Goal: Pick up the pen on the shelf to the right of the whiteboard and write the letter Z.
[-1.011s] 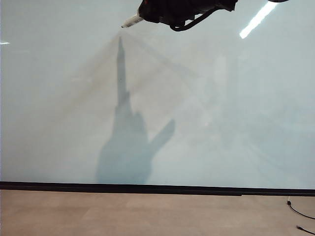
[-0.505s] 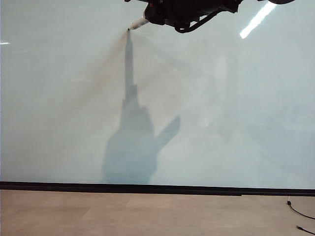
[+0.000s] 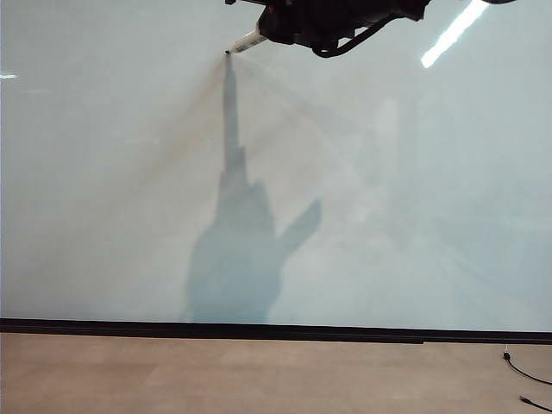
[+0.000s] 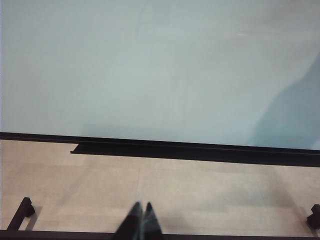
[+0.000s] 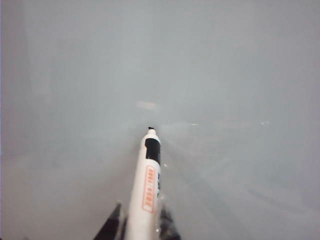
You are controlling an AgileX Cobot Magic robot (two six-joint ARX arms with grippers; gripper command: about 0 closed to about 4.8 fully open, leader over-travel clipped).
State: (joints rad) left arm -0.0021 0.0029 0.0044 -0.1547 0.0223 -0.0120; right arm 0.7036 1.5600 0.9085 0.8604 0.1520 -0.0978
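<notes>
Now your right gripper (image 5: pixel 141 222), clamped on the pen (image 3: pixel 247 40), had carried its tip rightward to the board (image 3: pixel 388 216), seemingly touching; no Z showed yet. Your left gripper (image 4: pixel 141 222) sat pinched closed, idle above the floor (image 4: pixel 200 190).

A bare test room or lab — nearly the whole exterior view is one very large glossy pale grey-white whiteboard (image 3: pixel 388 216) with a thin black strip along its bottom edge, above a plain tan floor (image 3: pixel 259 375). Loose black cables (image 3: pixel 524 373) trail at lower right — no furniture shows.
</notes>
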